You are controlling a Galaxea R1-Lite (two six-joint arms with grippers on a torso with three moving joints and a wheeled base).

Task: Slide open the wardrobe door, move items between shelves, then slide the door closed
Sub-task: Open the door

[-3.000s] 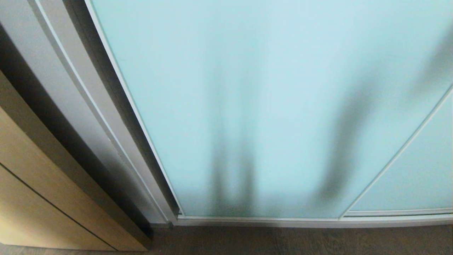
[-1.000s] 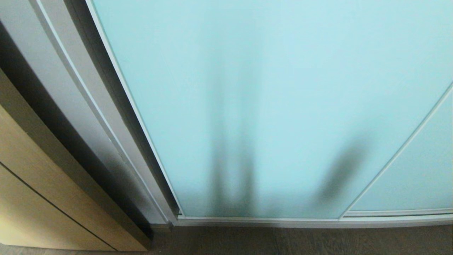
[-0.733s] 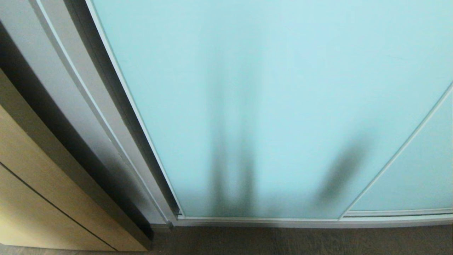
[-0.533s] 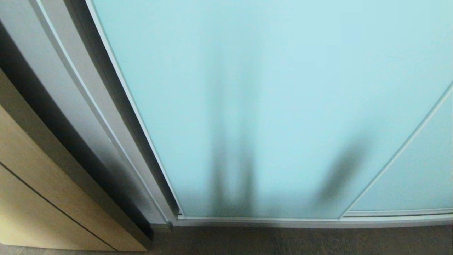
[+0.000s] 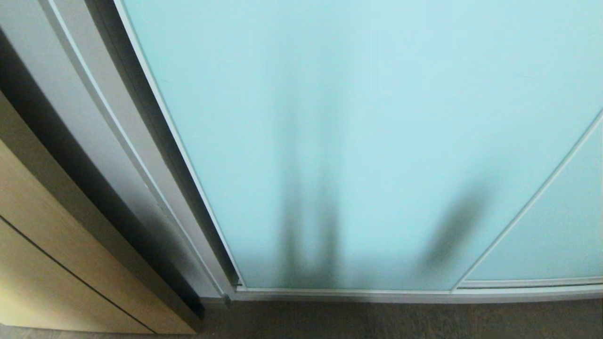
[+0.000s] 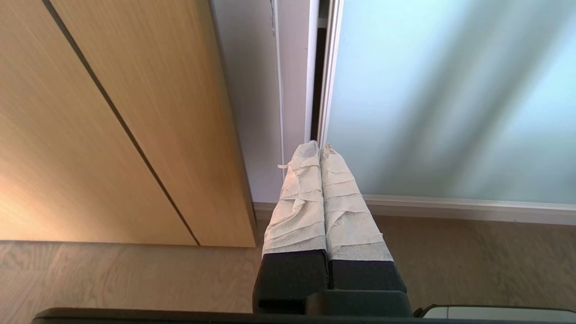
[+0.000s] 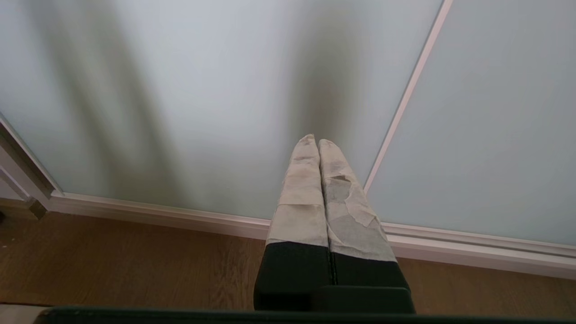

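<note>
Since three seconds back: right-hand shadow on sliding wardrobe door [image 5: 377, 141] shortened. Left pincer [image 6: 319, 146] and right pincer [image 7: 313, 140] both pressed together, empty, low before door.

The sliding wardrobe door [image 5: 358, 141] is standing almost fully across the opening, a narrow gap at its left edge, with its bottom rail [image 5: 405, 294] sitting on the floor [image 5: 400, 322]. A second panel [image 5: 551, 235] is being overlapped at the door's right. Left of the door, the frame post [image 5: 141, 188] is flanked by a wooden cabinet [image 5: 42, 263].
</note>
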